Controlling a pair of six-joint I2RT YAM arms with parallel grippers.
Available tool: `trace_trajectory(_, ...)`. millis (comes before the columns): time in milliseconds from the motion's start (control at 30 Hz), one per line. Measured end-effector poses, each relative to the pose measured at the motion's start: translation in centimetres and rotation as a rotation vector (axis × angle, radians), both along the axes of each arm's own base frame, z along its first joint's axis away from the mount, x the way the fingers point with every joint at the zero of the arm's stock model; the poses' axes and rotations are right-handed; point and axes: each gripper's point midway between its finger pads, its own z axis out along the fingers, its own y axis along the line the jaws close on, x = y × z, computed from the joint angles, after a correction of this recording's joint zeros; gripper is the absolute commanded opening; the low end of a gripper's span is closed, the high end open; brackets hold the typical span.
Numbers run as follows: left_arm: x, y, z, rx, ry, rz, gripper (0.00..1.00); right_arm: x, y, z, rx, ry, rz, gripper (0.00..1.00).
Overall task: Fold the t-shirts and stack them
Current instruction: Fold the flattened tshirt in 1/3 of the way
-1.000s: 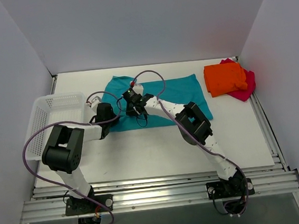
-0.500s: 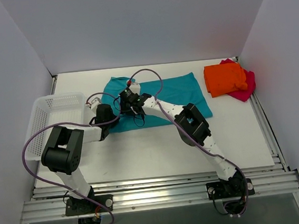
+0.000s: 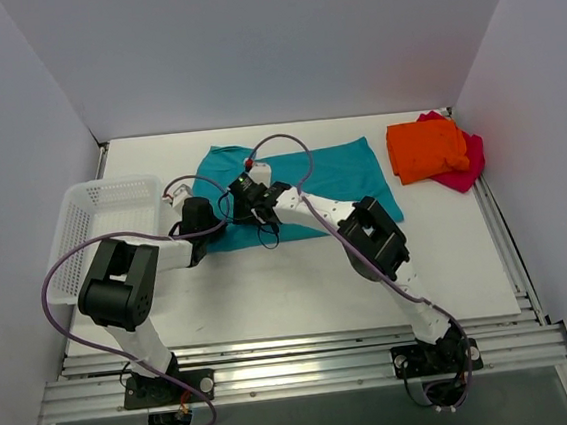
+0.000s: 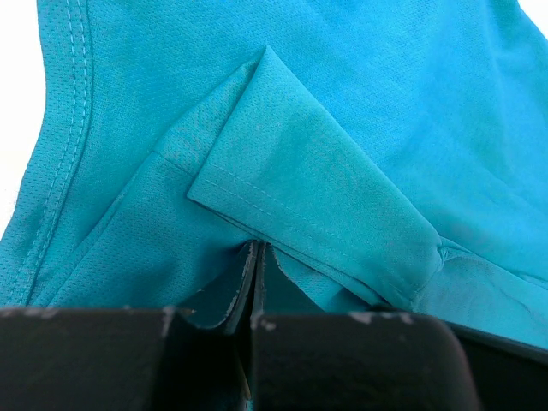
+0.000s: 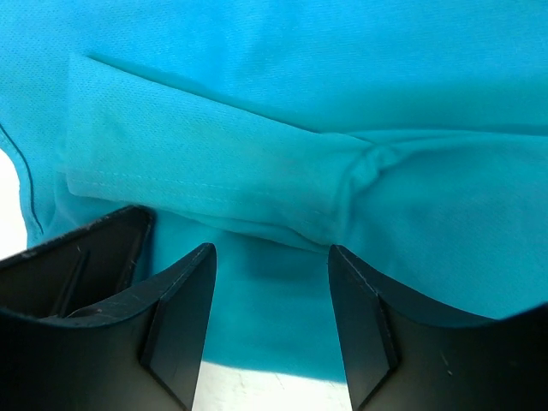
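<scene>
Pinching teal t-shirt (image 4: 360,120): left gripper (image 4: 257,261)

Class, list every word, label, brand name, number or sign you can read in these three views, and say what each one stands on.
No readable text in any view.
Teal-blue cloth t-shirt: plain, only seams and stitching show close up.
Bright orange cloth t-shirt: plain.
Magenta-pink cloth t-shirt: plain, mostly covered by the orange one.
White plastic mesh basket: no label visible.
</scene>
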Motion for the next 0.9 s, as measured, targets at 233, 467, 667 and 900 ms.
trace_trajectory(233, 0.0, 0.0, 0.0, 0.000, 0.000, 0.000, 0.02, 0.0, -1.7, 1.8, -0.018, -0.032, -0.030, 0.50)
trace_trajectory(467, 0.0, 0.0, 0.0, 0.000, 0.000, 0.000, 0.02, 0.3, -2.8, 1.6, -0.030, -0.032, -0.049, 0.48)
trace_trajectory(667, 0.0, 0.0, 0.0, 0.000, 0.000, 0.000, 0.02, 1.0, -3.0, 1.3, -0.024, -0.034, -0.061, 0.45)
trace_trajectory(900, 0.0, 0.0, 0.0, -0.001, -0.001, -0.001, 0.02, 1.7, -2.3, -1.2, -0.032, -0.013, -0.057, 0.44)
